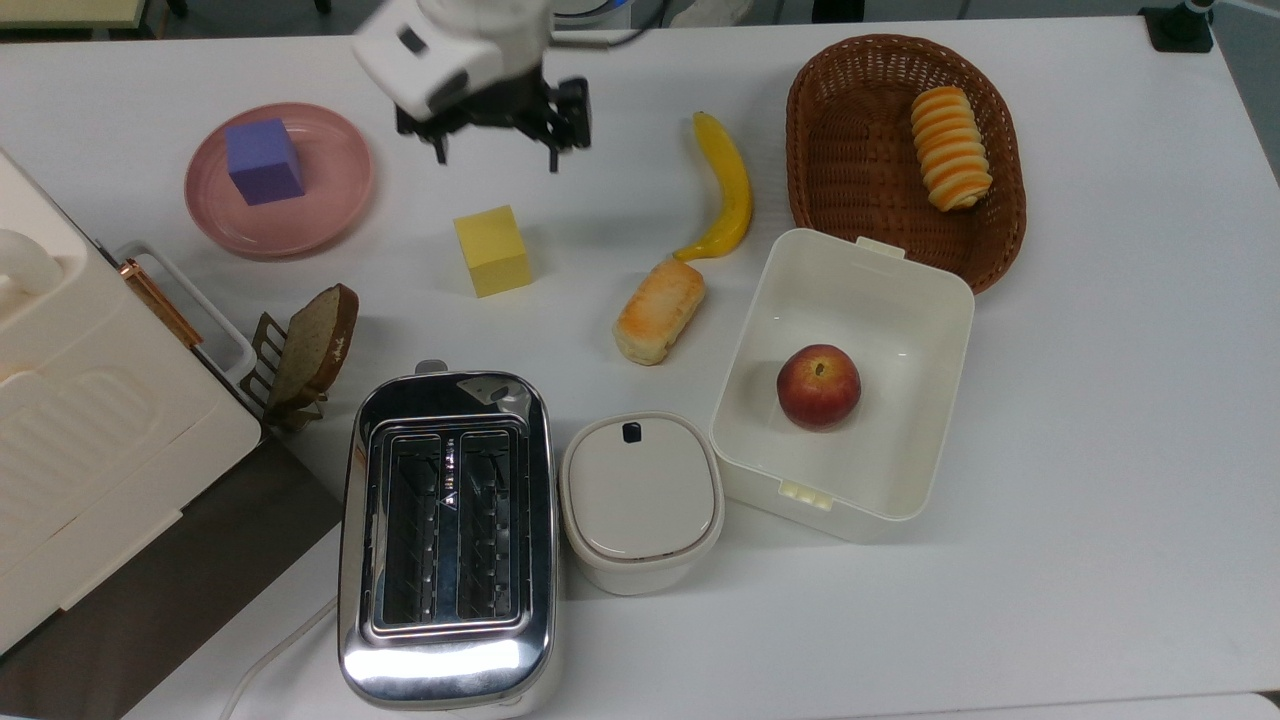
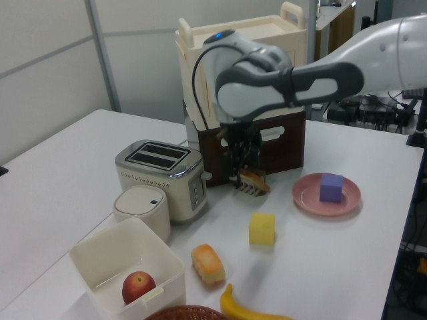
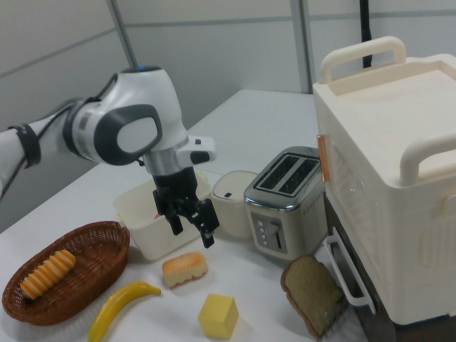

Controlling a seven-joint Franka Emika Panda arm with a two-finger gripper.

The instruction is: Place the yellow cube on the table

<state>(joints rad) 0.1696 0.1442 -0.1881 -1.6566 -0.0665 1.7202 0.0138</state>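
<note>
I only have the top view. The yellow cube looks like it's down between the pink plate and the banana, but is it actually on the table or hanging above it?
Observer: The left view shows the yellow cube resting on the table, with its bottom face on the surface and nothing gripping it.
Operator: How high is the gripper over it?
Observer: In the right view the gripper hangs open, above the cube's top, with clear air between them.
Operator: Is the cube sitting level?
Observer: Yes. In the right view it stands flat on one face, not tipped onto an edge.
</note>
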